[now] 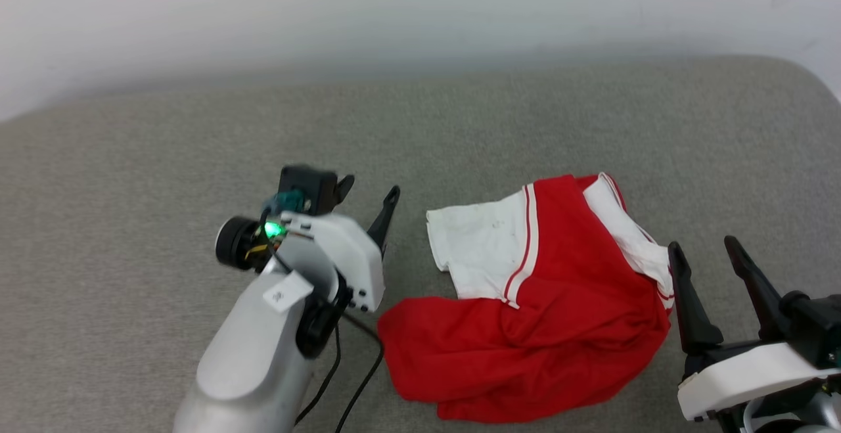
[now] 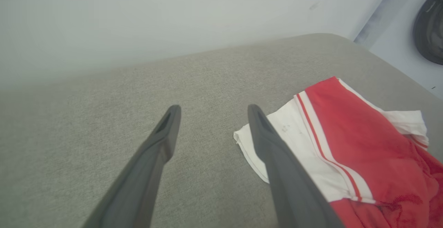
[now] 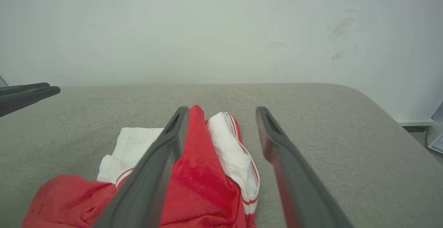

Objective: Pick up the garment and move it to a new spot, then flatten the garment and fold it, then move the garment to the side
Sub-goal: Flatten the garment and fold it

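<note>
The garment (image 1: 545, 301), a red shirt with white sleeves and red-striped trim, lies crumpled on the grey padded surface (image 1: 164, 131) right of centre. My left gripper (image 1: 368, 193) hovers open just left of the white sleeve; in the left wrist view its fingers (image 2: 166, 131) frame bare fabric, with the garment (image 2: 346, 145) to their right. My right gripper (image 1: 704, 252) stands open at the garment's right edge. In the right wrist view the right gripper (image 3: 221, 112) points over the garment (image 3: 204, 172), holding nothing.
A white wall (image 1: 420, 12) rises behind the grey surface. The surface's rounded right corner (image 3: 373, 100) drops to a floor. Black cables (image 1: 348, 380) hang under my left forearm. The left gripper's fingers (image 3: 27, 94) poke in at the right wrist view's left edge.
</note>
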Robot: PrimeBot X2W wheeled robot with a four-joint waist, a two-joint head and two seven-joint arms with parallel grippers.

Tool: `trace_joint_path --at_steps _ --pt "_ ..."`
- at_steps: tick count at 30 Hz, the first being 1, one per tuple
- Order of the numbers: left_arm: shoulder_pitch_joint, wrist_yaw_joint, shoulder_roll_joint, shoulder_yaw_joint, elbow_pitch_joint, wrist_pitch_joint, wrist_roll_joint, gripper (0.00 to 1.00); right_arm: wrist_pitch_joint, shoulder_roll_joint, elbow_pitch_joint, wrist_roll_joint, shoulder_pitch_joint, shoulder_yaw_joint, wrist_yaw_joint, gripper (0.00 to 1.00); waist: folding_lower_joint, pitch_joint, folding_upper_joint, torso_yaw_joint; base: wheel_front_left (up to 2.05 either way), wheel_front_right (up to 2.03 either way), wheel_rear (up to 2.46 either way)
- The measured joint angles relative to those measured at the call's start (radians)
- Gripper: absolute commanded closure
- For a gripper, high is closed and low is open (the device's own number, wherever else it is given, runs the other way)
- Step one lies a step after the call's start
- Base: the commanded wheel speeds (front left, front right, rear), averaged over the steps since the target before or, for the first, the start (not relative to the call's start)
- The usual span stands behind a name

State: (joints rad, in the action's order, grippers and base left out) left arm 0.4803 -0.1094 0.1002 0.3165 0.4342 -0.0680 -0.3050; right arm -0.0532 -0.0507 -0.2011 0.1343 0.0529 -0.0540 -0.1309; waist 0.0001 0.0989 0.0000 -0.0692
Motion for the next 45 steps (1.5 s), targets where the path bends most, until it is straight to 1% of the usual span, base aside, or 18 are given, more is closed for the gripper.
trace_joint_path --at_steps 8,12,18,19,20,21,22,24,28,31,32,33,34,36,37,40,41,45 --pt "0.202 -0.020 -0.015 0.099 0.221 -0.190 -0.085 0.00 0.030 0.000 0.023 0.012 -0.042 0.008 0.000 0.00 0.0001 0.112 0.0000 -0.045 0.00 0.00 0.00" --pt "0.265 -0.020 -0.012 0.188 0.293 -0.266 -0.137 0.00 0.050 0.000 0.045 0.020 -0.064 0.018 0.000 0.00 0.0001 0.152 0.0000 -0.067 0.00 0.00 0.00" --pt "0.323 -0.021 0.019 0.342 0.349 -0.383 -0.223 0.00 0.072 0.000 0.079 0.040 -0.081 0.019 0.000 0.00 0.0000 0.191 0.0000 -0.087 0.00 0.00 0.00" --pt "0.330 -0.021 0.021 0.365 0.351 -0.397 -0.239 0.24 0.075 0.000 0.085 0.041 -0.084 0.019 0.000 0.00 0.0000 0.194 0.0000 -0.087 0.00 0.00 0.00" --pt "0.336 -0.019 0.024 0.388 0.352 -0.410 -0.257 0.60 0.077 0.000 0.091 0.043 -0.089 0.020 0.000 0.00 0.0000 0.196 0.0000 -0.086 0.00 0.00 0.00" --pt "0.343 -0.019 0.028 0.411 0.353 -0.418 -0.270 0.85 0.080 0.000 0.095 0.046 -0.092 0.021 0.000 0.00 -0.0001 0.198 0.0000 -0.085 0.00 0.00 0.00" --pt "0.349 -0.019 0.033 0.432 0.353 -0.422 -0.276 1.00 0.082 0.000 0.100 0.047 -0.094 0.022 0.000 0.00 -0.0001 0.200 0.0000 -0.084 0.00 0.00 0.00" --pt "0.354 -0.019 0.040 0.459 0.358 -0.416 -0.298 1.00 0.085 0.000 0.110 0.051 -0.099 0.025 0.000 0.00 -0.0001 0.201 0.0000 -0.083 0.00 0.00 0.00" --pt "0.356 -0.021 0.050 0.487 0.387 -0.335 -0.304 1.00 0.088 0.000 0.123 0.051 -0.104 0.021 0.000 0.00 -0.0001 0.195 0.0000 -0.075 0.00 0.00 0.00" --pt "0.353 -0.022 0.052 0.480 0.411 -0.235 -0.307 1.00 0.087 0.000 0.138 0.052 -0.102 0.006 0.000 0.00 0.0000 0.174 0.0000 -0.059 0.00 0.00 0.00" --pt "0.353 -0.022 0.052 0.480 0.411 -0.235 -0.307 1.00 0.087 0.000 0.138 0.052 -0.102 0.006 0.000 0.00 0.0000 0.174 0.0000 -0.059 0.00 0.00 0.00" --pt "0.349 -0.012 0.067 0.464 0.411 -0.182 -0.307 1.00 0.086 0.000 0.142 0.057 -0.097 -0.005 0.000 0.00 0.0000 0.159 0.0000 -0.048 0.00 0.00 0.00" --pt "0.349 -0.012 0.067 0.464 0.411 -0.182 -0.307 1.00 0.086 0.000 0.142 0.057 -0.097 -0.005 0.000 0.00 0.0000 0.159 0.0000 -0.048 0.00 0.00 0.00" --pt "0.334 -0.002 0.087 0.446 0.402 -0.139 -0.314 1.00 0.083 0.000 0.146 0.059 -0.093 -0.011 0.000 0.00 0.0000 0.140 0.0000 -0.037 0.00 0.00 0.00" --pt "0.313 0.010 0.111 0.432 0.378 -0.102 -0.320 1.00 0.079 0.000 0.148 0.059 -0.086 -0.018 0.000 0.00 0.0000 0.119 0.0000 -0.024 0.00 0.00 0.00" --pt "0.285 0.022 0.135 0.417 0.342 -0.076 -0.328 1.00 0.076 0.000 0.147 0.060 -0.074 -0.025 0.000 0.00 -0.0001 0.098 0.0000 -0.010 0.00 0.00 0.00" --pt "0.253 0.041 0.170 0.404 0.301 -0.059 -0.333 1.00 0.072 0.000 0.146 0.060 -0.064 -0.033 0.000 0.00 -0.0001 0.081 0.0000 0.009 0.00 0.00 0.00" --pt "0.152 0.089 0.247 0.365 0.205 -0.051 -0.361 1.00 0.060 0.000 0.142 0.060 -0.044 -0.039 0.000 0.00 -0.0001 0.047 0.0000 0.040 0.00 0.00 0.00"
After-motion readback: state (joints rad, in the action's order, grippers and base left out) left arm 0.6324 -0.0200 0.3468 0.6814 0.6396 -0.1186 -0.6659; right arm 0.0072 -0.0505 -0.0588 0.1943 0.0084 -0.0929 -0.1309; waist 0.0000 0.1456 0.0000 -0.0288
